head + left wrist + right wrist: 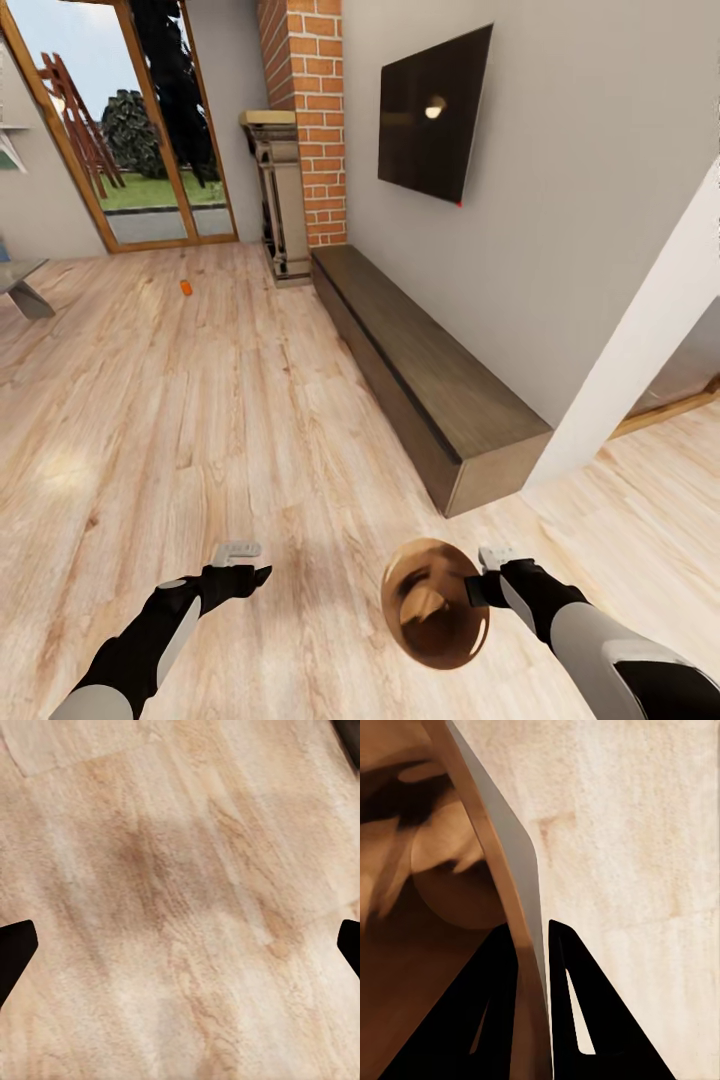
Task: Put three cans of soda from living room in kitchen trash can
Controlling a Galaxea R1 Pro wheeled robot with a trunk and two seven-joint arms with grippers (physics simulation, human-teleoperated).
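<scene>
Room: a wood floor (200, 400) runs from the robot to a glass door (150, 130) with lawn and trees beyond.
Wall side: a black TV (432, 115) hangs on the grey wall above a long low dark cabinet (420, 380); a brick chimney (305, 110) with a fireplace (278, 195) at its foot stands at the cabinet's far end.
Table: one corner of a glass table (22, 280) shows at the left edge of the head view.
Soda can: one orange-red can (186, 288) lies on the floor, well away from the robot, between the table and the fireplace.
Bin: the round bin (435, 605) with its glossy orange-brown inside is held out in front of the robot, low on the right, its opening turned toward the head camera.
Right hand (532, 952): its two dark fingers are clamped on the bin's rim, one inside the wall and one outside, seen close in the right wrist view.
Left hand (245, 565): stretched out over bare floor, empty; in the left wrist view its fingertips (15, 952) stand far apart at the two edges.
</scene>
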